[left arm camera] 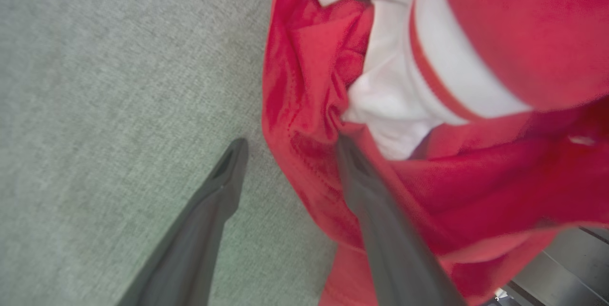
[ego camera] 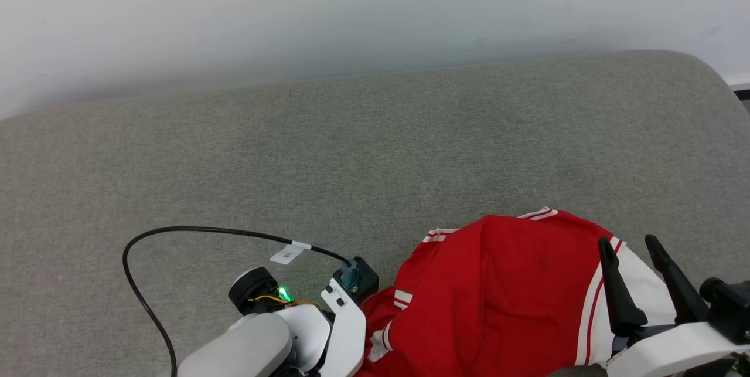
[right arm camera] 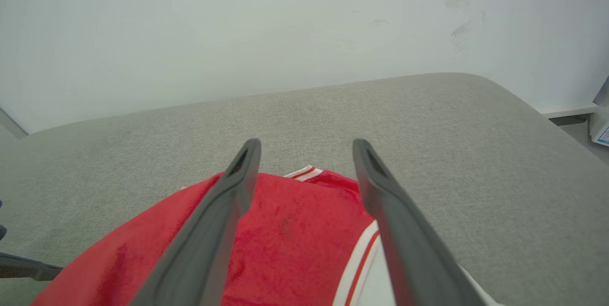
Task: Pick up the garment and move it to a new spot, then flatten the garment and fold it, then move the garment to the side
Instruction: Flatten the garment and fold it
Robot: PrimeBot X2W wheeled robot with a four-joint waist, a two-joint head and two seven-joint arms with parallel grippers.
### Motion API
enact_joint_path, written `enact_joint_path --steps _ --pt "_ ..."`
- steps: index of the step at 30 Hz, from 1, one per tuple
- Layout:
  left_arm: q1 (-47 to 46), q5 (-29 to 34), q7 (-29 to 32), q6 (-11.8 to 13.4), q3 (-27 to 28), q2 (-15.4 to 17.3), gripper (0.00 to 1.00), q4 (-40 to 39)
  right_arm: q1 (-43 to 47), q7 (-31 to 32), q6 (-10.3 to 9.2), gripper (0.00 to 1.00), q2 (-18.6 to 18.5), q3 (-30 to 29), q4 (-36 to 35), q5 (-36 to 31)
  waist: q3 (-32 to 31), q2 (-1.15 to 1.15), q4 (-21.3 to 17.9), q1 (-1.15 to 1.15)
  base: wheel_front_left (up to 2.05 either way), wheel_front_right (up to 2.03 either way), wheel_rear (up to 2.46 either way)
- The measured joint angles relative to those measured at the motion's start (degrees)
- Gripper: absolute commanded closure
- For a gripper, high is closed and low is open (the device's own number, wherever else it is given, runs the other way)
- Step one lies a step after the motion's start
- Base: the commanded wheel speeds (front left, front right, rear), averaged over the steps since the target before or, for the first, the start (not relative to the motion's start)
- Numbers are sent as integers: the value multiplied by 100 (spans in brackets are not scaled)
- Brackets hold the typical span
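- Straddling the red edge of the garment (ego camera: 498, 283), the left gripper (left arm camera: 291, 144) has its jaws spread wide in the left wrist view. One finger is over bare grey cushion, the other is pressed into a red fold, and nothing is pinched yet.
- The garment is a crumpled heap at the lower middle-right of the head view, red body up, with a white sleeve on its right side and striped trim at its top edge.
- The right gripper (ego camera: 627, 241), lower right of the head view, has its fingers wide apart and holds nothing. It hangs over the white sleeve.
- The cushion (ego camera: 351, 148) runs bare above the heap, and the wall (ego camera: 351, 7) fills the top of the frame.
- Risk, as a judgement: closing here may catch several bunched layers — the garment would lift as a clump and resist flattening. A thin bite could slip out instead.
- Second risk: the black cable (ego camera: 176, 230) loops beside the left wrist — it could snag fabric during a lift.
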Motion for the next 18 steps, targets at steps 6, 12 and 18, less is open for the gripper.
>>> enact_joint_path --steps 6,12,18 --pt "-102 -103 -83 -66 -82 -32 100 199 -20 -41 0 0 1 -37 64 10 -15 0 -58 0 0 0 0" --pt "-239 124 -730 263 196 58 100 142 -15 -44 -1 0 1 -142 103 19 -135 0 98 0 0 0 0" --pt "-216 97 -1150 786 658 388 100 -164 44 -37 -1 0 1 -187 101 20 -313 0 372 0 0 0 0"
